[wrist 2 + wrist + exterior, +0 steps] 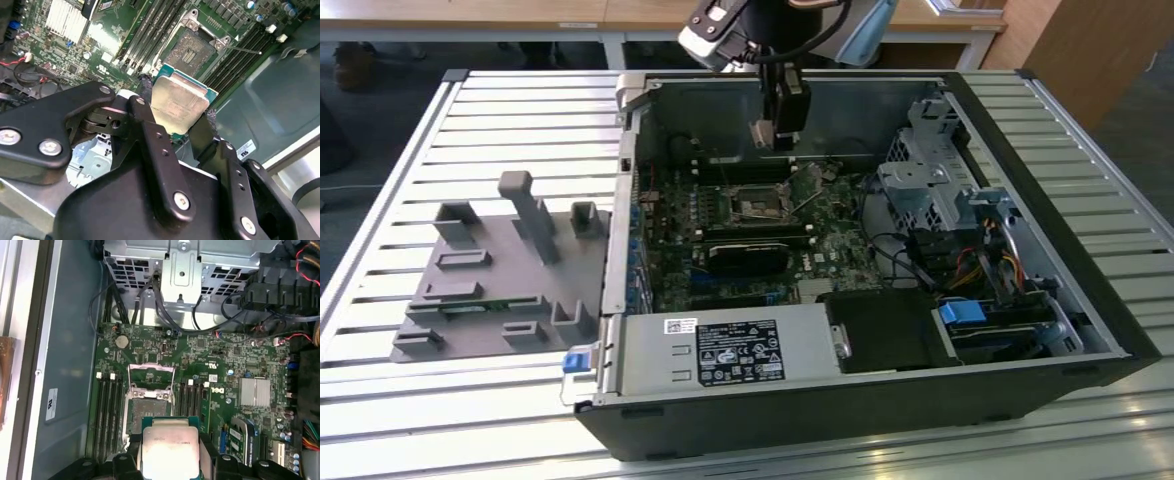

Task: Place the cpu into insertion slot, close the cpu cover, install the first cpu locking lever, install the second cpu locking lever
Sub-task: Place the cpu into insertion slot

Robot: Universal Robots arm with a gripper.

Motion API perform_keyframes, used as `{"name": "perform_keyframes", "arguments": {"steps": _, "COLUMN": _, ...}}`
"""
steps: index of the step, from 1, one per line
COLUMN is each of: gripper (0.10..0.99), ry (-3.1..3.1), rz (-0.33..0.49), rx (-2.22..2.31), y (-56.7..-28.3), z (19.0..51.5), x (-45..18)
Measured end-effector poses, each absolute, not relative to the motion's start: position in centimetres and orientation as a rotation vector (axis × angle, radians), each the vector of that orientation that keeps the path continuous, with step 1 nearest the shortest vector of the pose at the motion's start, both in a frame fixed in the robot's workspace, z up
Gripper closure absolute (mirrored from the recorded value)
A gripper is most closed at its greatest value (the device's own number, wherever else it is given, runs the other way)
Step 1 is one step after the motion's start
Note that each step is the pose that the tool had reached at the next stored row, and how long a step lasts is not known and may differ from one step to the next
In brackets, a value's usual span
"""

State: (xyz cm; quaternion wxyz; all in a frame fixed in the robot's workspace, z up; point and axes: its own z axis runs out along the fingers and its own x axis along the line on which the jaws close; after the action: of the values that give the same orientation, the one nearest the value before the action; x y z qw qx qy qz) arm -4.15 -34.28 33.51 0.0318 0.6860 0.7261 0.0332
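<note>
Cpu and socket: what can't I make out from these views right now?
1) Underside of the cpu: faces away in both wrist views; the fingers cover two edges.
2) Near edge of the insertion slot: first wrist view, the cpu overlaps it.
3) Height of the cpu above the insertion slot: exterior view, too small.

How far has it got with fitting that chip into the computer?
Done: the cpu is picked up. In hand: the claw grips it above the motherboard. Left: the insertion slot is empty and the cpu cover stands raised, so seating the chip, closing the cover and locking it are not yet done.
</note>
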Motion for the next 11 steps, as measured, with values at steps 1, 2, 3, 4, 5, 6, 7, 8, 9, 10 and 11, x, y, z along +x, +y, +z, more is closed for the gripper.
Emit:
{"name": "perform_keyframes", "arguments": {"steps": 1, "gripper": 0.545, "ry": 2.236, "rz": 0.102, "rx": 2.113, "y": -34.3, "z": 33.3, "x": -4.2}}
{"name": "perform_keyframes", "arguments": {"steps": 2, "gripper": 0.545, "ry": 2.236, "rz": 0.103, "rx": 2.113, "y": -34.3, "z": 33.1, "x": -4.1}}
{"name": "perform_keyframes", "arguments": {"steps": 3, "gripper": 0.545, "ry": 2.236, "rz": 0.103, "rx": 2.113, "y": -34.3, "z": 33.0, "x": -4.2}}
{"name": "perform_keyframes", "arguments": {"steps": 4, "gripper": 0.545, "ry": 2.236, "rz": 0.103, "rx": 2.113, "y": -34.3, "z": 32.8, "x": -4.2}}
{"name": "perform_keyframes", "arguments": {"steps": 5, "gripper": 0.545, "ry": 2.236, "rz": 0.103, "rx": 2.113, "y": -34.2, "z": 32.6, "x": -4.2}}
{"name": "perform_keyframes", "arguments": {"steps": 6, "gripper": 0.545, "ry": 2.236, "rz": 0.103, "rx": 2.113, "y": -34.3, "z": 32.4, "x": -4.2}}
{"name": "perform_keyframes", "arguments": {"steps": 7, "gripper": 0.545, "ry": 2.236, "rz": 0.103, "rx": 2.113, "y": -34.3, "z": 32.3, "x": -4.2}}
{"name": "perform_keyframes", "arguments": {"steps": 8, "gripper": 0.545, "ry": 2.236, "rz": 0.102, "rx": 2.112, "y": -34.2, "z": 32.2, "x": -4.2}}
{"name": "perform_keyframes", "arguments": {"steps": 9, "gripper": 0.545, "ry": 2.236, "rz": 0.102, "rx": 2.112, "y": -34.2, "z": 32.0, "x": -4.2}}
{"name": "perform_keyframes", "arguments": {"steps": 10, "gripper": 0.545, "ry": 2.236, "rz": 0.102, "rx": 2.112, "y": -34.2, "z": 31.9, "x": -4.2}}
{"name": "perform_keyframes", "arguments": {"steps": 11, "gripper": 0.545, "ry": 2.236, "rz": 0.102, "rx": 2.112, "y": -34.2, "z": 31.7, "x": -4.2}}
